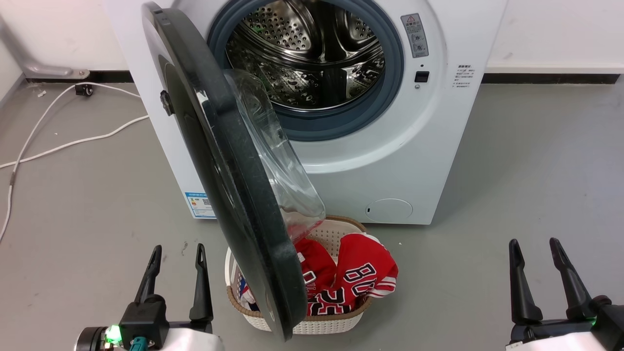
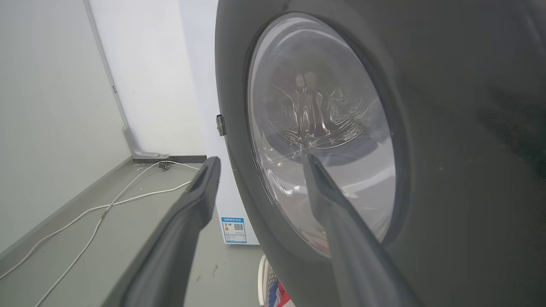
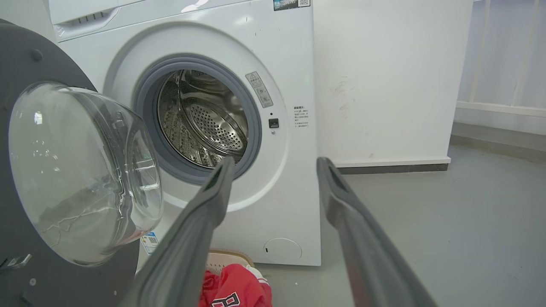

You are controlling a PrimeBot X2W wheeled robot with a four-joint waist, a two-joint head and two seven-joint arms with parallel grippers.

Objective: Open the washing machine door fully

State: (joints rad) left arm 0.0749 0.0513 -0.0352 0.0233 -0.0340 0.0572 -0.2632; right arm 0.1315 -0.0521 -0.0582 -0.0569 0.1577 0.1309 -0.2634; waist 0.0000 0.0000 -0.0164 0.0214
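Door part-open, swung out from the machine toward me.
The washing machine door (image 1: 229, 195) hangs on its left hinge, edge-on, over the basket (image 1: 341, 324). My left gripper (image 1: 178, 247), fingers spread and empty, sits near its left face; my right gripper (image 1: 533, 242), likewise spread, is well apart to the right.

On left tool (image 1: 178, 247) and right tool (image 1: 533, 241), 2 long dark fingers (image 1: 201, 287); white forearms (image 1: 190, 342), green lights (image 1: 113, 334).

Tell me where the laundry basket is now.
In the head view, the laundry basket sits on the floor at lower centre, in front of the washing machine, its left part hidden behind the open washing machine door.
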